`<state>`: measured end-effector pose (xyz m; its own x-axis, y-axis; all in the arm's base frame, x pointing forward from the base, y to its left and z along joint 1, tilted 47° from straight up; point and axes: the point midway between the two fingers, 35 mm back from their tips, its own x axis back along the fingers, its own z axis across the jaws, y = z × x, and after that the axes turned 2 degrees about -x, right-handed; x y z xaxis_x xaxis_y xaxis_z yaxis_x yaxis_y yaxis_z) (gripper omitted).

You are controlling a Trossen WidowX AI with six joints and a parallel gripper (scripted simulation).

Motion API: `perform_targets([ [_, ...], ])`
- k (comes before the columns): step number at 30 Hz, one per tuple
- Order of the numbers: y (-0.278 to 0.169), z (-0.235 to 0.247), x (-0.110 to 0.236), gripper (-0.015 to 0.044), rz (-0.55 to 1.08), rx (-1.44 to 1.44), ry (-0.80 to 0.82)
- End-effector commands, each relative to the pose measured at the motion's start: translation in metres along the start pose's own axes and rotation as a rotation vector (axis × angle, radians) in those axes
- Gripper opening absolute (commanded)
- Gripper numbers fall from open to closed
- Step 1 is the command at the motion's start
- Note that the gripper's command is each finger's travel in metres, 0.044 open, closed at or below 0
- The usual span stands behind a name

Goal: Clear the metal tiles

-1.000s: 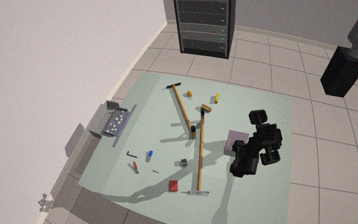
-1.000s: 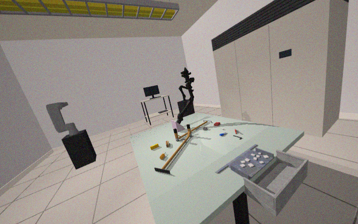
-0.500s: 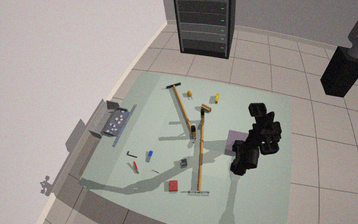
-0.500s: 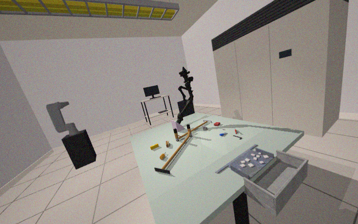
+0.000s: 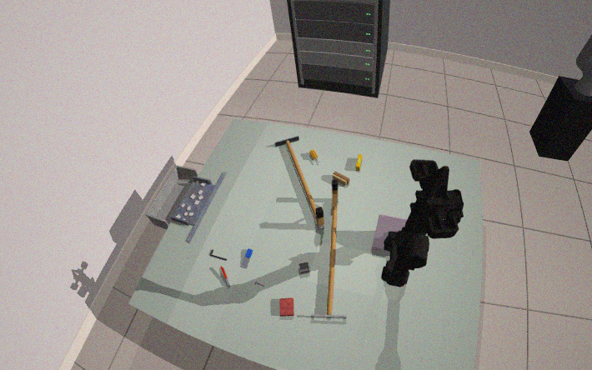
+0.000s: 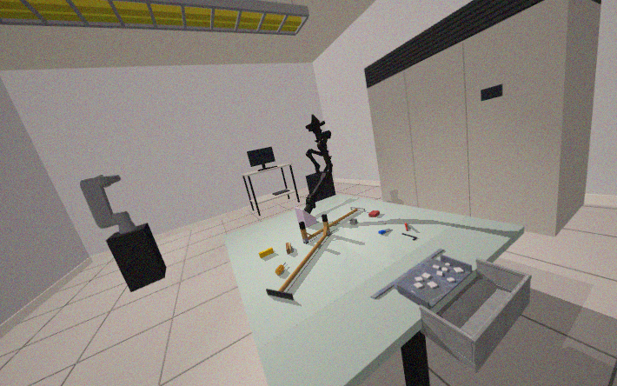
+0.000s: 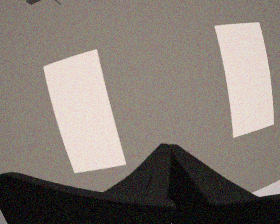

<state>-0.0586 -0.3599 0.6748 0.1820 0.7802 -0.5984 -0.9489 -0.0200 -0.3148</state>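
My gripper point(image 6: 314, 117) point(image 7: 167, 152) is shut and empty, raised high above the far side of the table; its fingertips meet in the wrist view. The long scraper, with a wooden handle point(image 5: 303, 177) point(image 6: 303, 263) and wide black blade point(image 5: 294, 139) point(image 6: 280, 294), lies on the table away from the gripper. Its handle end has an upright black-capped grip. The steel bench plate point(image 5: 196, 217) point(image 6: 447, 287) bears several pale tiles, spread over its surface. The grey catch box point(image 5: 157, 222) point(image 6: 502, 318) adjoins the plate at the table's edge; no tiles show inside it.
A second long-handled tool point(image 5: 333, 257) point(image 6: 341, 218) with a thin frame head lies beside the scraper. A mauve block point(image 5: 386, 229) point(image 6: 303, 216) is near the arm. A red block point(image 5: 286, 307) point(image 6: 374, 213), blue block point(image 5: 248, 252), yellow block point(image 5: 358, 162) and small tools lie around.
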Motion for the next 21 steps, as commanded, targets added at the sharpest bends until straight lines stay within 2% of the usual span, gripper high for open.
perform_targets([
  [1, -0.001, -0.011, -0.002, 0.0000, 0.006, 0.024, -0.030],
  [21, -0.004, -0.056, -0.008, 0.0000, 0.029, 0.117, -0.153],
])
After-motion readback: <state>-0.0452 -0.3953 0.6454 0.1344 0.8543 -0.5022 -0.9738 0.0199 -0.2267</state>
